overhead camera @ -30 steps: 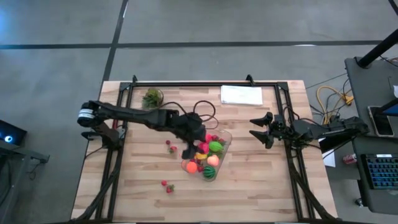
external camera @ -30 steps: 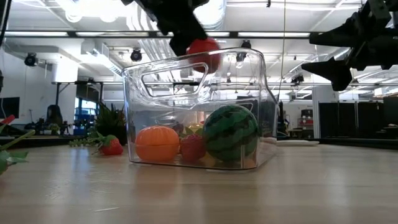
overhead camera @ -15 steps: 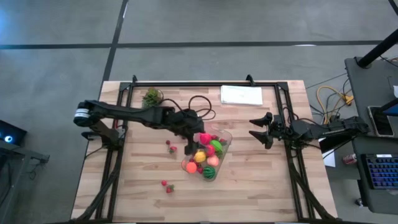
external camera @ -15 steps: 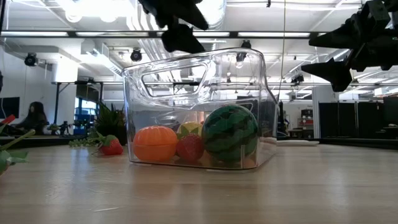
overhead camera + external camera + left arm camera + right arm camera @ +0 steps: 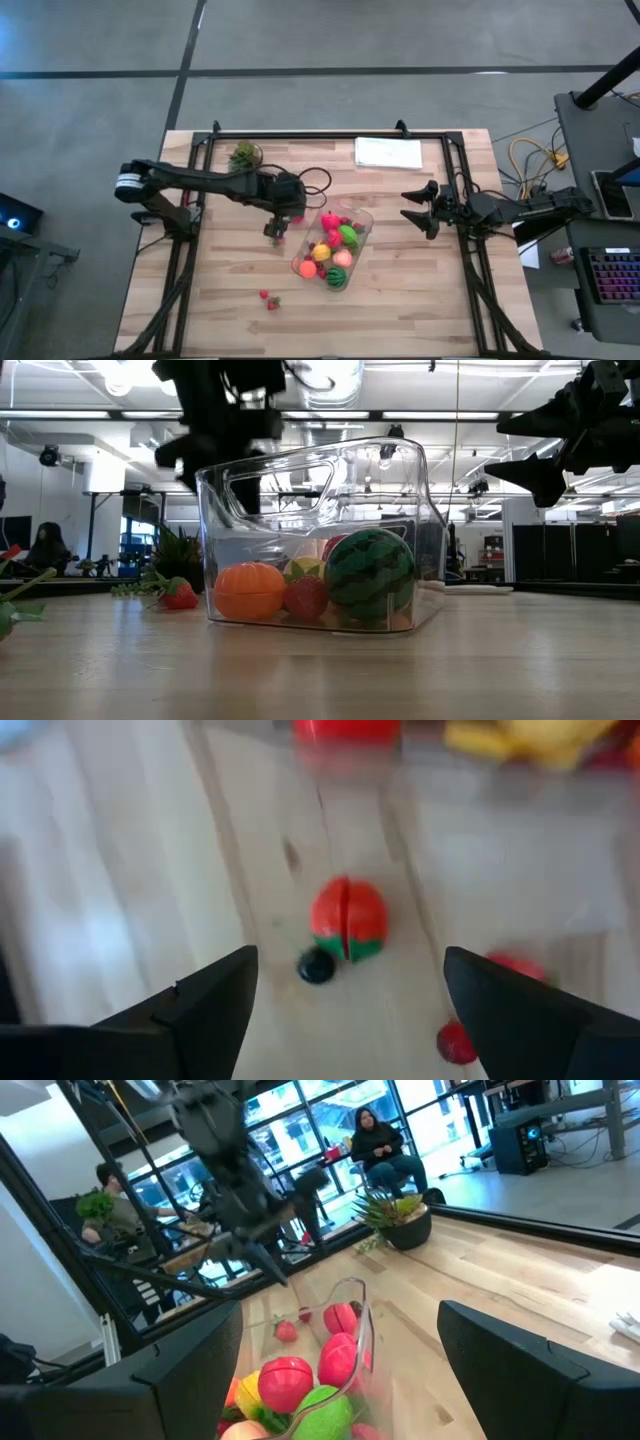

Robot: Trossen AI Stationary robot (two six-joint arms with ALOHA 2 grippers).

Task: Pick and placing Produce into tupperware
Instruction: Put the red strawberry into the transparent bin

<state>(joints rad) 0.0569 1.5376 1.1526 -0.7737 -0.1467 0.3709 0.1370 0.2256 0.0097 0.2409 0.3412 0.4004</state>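
1. high view: the left arm reaches from the table's left edge toward the middle, and the left gripper hangs just beside the left wall of the tupperware, above two small red pieces lying on the wood. the tub sits slantwise at mid-table with the produce heaped inside: pink, green, yellow, orange and a dark watermelon. two more tiny strawberry pieces lie apart, nearer the front edge. the right arm stretches in from the right side, its right gripper spread wide and empty, clear of the tub. a potted plant and a white sheet rest near the far edge.
2. low view: the left gripper shows above the tub's left upper corner. an orange fruit, a red one and the watermelon sit on the tub's floor. a strawberry lies outside it on the table.
3. left wrist view: the left arm's fingers stand wide apart with nothing between them, looking down on a red-and-green piece on the wood.
4. right wrist view: the right fingers are wide and empty, facing the tub's produce. people sit beyond the table.
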